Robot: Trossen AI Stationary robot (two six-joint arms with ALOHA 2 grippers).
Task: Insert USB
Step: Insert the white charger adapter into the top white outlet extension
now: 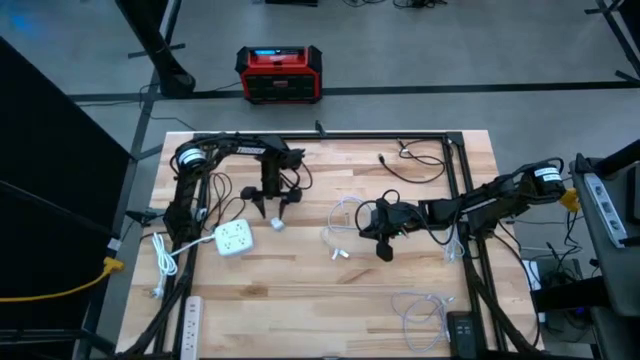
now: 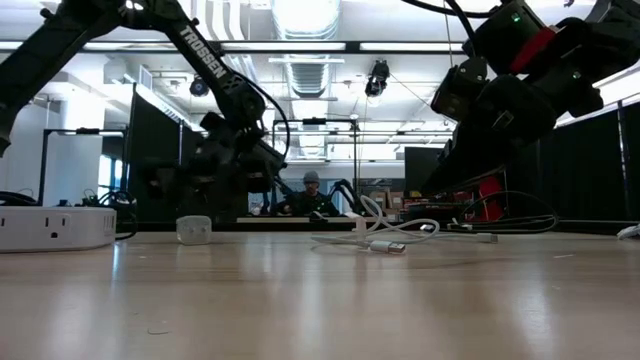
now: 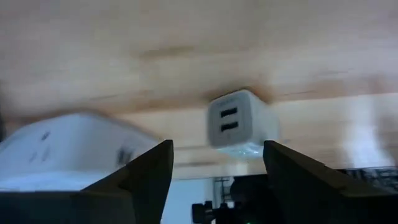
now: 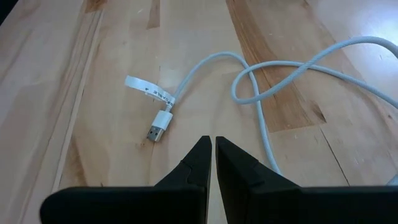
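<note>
A small white charger cube (image 1: pixel 277 224) with two USB ports (image 3: pixel 228 121) rests on the wooden table (image 1: pixel 300 290), beside a white power block (image 1: pixel 234 238). My left gripper (image 1: pixel 272 208) hovers open just on the far side of the cube, one finger to each side and clear of it (image 3: pixel 217 148). A white USB cable (image 1: pixel 345 222) lies loose mid-table, its metal plug (image 4: pixel 155 132) flat on the wood. My right gripper (image 4: pixel 213 155) is shut and empty, hanging above the table a little short of that plug (image 1: pixel 383 245).
A white power strip (image 1: pixel 192 318) lies at the near left edge. Another coiled white cable (image 1: pixel 425 310) and a black device (image 1: pixel 462 330) lie near right, and a black cable (image 1: pixel 410 165) lies far right. A person (image 2: pixel 312 195) sits beyond the table.
</note>
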